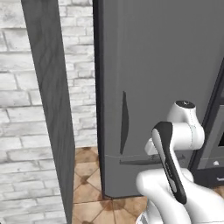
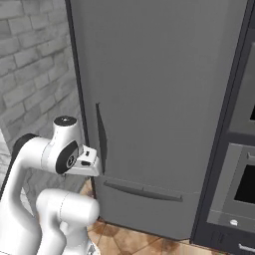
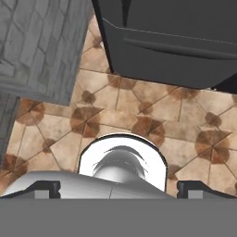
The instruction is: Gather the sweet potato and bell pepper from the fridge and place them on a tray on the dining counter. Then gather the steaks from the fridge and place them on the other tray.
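Your fridge (image 2: 159,99) stands shut, contents hidden, its curved handle (image 2: 101,137) well beyond the wide-open, empty gripper (image 3: 118,189), with a brick wall (image 1: 26,109) left of the fridge.

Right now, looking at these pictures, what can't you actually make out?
- Food inside the fridge: its shut door hides the sweet potato, pepper and steaks in both base views.
- Fridge top: cut off by the upper edge in both base views.
- Oven beside it: cut by the right edge of the right base view.
- Pincer: in the hand view just its two wide-apart tips poke up.
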